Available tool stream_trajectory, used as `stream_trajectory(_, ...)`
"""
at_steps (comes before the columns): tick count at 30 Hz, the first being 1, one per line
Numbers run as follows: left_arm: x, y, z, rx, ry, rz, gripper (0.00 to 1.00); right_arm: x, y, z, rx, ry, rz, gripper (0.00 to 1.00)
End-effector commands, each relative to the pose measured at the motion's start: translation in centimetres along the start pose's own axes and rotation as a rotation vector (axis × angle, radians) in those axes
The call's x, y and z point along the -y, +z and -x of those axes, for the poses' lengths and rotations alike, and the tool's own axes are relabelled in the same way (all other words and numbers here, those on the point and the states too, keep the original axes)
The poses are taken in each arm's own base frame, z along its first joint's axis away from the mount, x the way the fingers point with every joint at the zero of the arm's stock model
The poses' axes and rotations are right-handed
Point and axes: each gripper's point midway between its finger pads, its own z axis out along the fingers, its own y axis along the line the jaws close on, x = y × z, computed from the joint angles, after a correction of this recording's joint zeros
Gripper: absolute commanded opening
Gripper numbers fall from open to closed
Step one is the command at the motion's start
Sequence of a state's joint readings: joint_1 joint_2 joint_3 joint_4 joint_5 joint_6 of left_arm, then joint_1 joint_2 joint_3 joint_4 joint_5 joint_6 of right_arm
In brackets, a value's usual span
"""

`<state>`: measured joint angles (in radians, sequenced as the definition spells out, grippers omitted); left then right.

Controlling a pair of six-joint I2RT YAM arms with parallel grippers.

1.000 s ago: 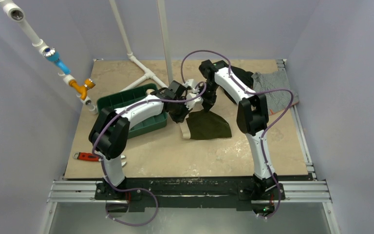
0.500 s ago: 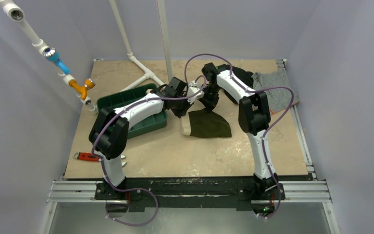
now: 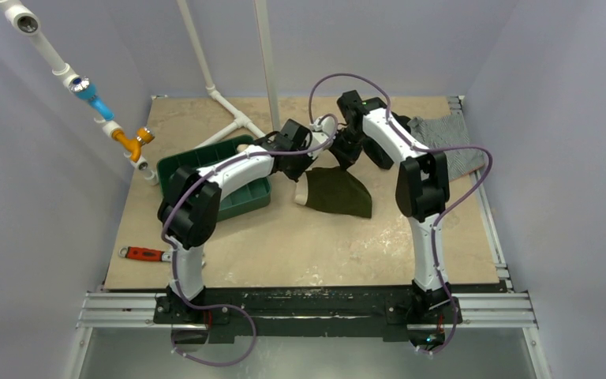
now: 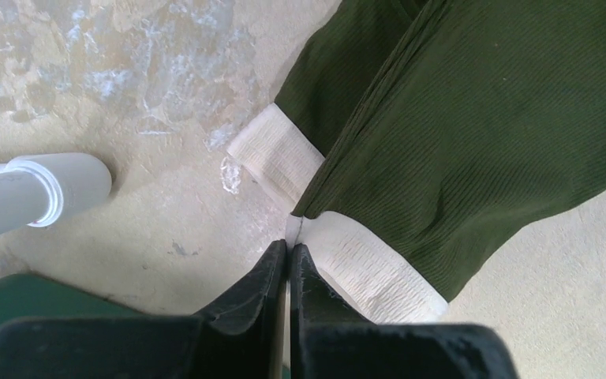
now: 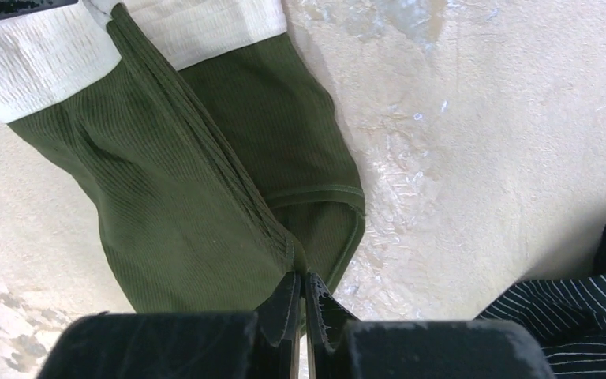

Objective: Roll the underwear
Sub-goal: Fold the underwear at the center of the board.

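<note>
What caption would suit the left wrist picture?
Left gripper shut on the cream-banded edge of the folded olive underwear.

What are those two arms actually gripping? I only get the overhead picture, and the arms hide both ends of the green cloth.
Observer: The left wrist camera shows the left jaws shut on the cream waistband of the underwear, right where its two folded halves meet.
Operator: And the other arm?
Observer: Its wrist camera shows the right jaws shut on the underwear's green end, opposite the waistband.
Operator: Is the cloth lying flat?
Observer: No. Up close it is folded lengthwise, one ribbed side lapped over the other.
</note>
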<state>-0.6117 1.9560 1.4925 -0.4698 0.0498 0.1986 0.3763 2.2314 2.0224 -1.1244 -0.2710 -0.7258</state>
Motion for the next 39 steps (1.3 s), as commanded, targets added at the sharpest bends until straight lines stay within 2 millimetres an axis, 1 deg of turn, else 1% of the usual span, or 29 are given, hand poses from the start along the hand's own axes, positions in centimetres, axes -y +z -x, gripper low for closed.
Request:
stream_trajectory(1, -2.1, 0.1, 1.3, 0.014, -0.05, 0.094, 0.0, 1.3, -1.7, 0.7, 0.037, 0.015, -0.071, 0.0)
stream_trajectory(4, -2.6, 0.4, 1.6, 0.009, -0.074, 0.122, 0.0, 2.4, -1.4, 0.6, 0.046, 0.051, -0.104, 0.0)
stream_trajectory(5, -2.7, 0.6, 1.6, 0.003, -0.081, 0.131, 0.03, 2.8, -1.2, 0.6, 0.051, 0.065, -0.119, 0.0)
stream_trajectory(6, -2.9, 0.7, 1.6, 0.0, -0.087, 0.142, 0.08, 3.2, -1.0, 0.6, 0.056, 0.08, -0.134, 0.0)
stream_trajectory(7, -3.1, 0.8, 1.6, -0.003, -0.096, 0.156, 0.18, 3.6, -0.8, 0.5, 0.057, 0.096, -0.147, 0.0)
stream_trajectory(11, -4.0, 0.6, 1.8, 0.002, -0.107, 0.205, 0.44, 4.9, 0.6, 0.0, 0.044, 0.145, -0.187, 0.04)
stream_trajectory(13, -4.2, 0.3, 1.9, 0.008, -0.107, 0.219, 0.53, 5.0, 1.4, -0.4, 0.03, 0.159, -0.189, 0.09)
stream_trajectory(15, -4.3, -0.1, 1.9, 0.013, -0.109, 0.224, 0.57, 4.9, 1.9, -0.8, 0.024, 0.167, -0.188, 0.16)
stream_trajectory(19, -4.1, -1.6, 2.1, 0.041, -0.106, 0.221, 0.62, 5.0, 1.4, -1.1, 0.038, 0.18, -0.233, 0.31)
stream_trajectory(23, -3.2, -3.9, 2.1, 0.078, -0.09, 0.182, 0.63, 4.7, -0.6, -0.4, 0.1, 0.166, -0.266, 0.51)
stream_trajectory(25, -2.9, -5.3, 1.9, 0.098, -0.08, 0.17, 0.64, 4.2, -1.7, 0.1, 0.144, 0.15, -0.272, 0.58)
stream_trajectory(26, -2.6, -5.9, 1.5, 0.1, -0.069, 0.157, 0.64, 3.9, -2.3, 0.4, 0.166, 0.144, -0.279, 0.6)
stream_trajectory(27, -2.3, -6.6, 1.3, 0.108, -0.061, 0.144, 0.64, 3.7, -2.8, 0.4, 0.182, 0.139, -0.283, 0.61)
stream_trajectory(28, -1.8, -7.3, 1.0, 0.119, -0.052, 0.126, 0.65, 3.5, -3.6, 0.8, 0.209, 0.132, -0.296, 0.62)
stream_trajectory(30, -1.1, -8.7, 0.4, 0.138, -0.027, 0.099, 0.65, 2.5, -4.3, 1.2, 0.251, 0.122, -0.278, 0.64)
stream_trajectory(32, -0.3, -10.0, -0.2, 0.154, -0.003, 0.066, 0.66, 1.4, -4.6, 1.5, 0.287, 0.115, -0.242, 0.65)
stream_trajectory(33, 0.0, -10.8, -0.5, 0.163, 0.009, 0.061, 0.66, 0.7, -4.4, 1.6, 0.297, 0.111, -0.217, 0.66)
stream_trajectory(36, 0.1, -12.3, -1.8, 0.174, 0.032, 0.061, 0.67, -1.0, -4.0, 2.4, 0.323, 0.09, -0.156, 0.66)
stream_trajectory(39, -0.1, -13.5, -2.9, 0.175, 0.029, 0.061, 0.68, -2.5, -2.9, 3.5, 0.335, 0.063, -0.114, 0.66)
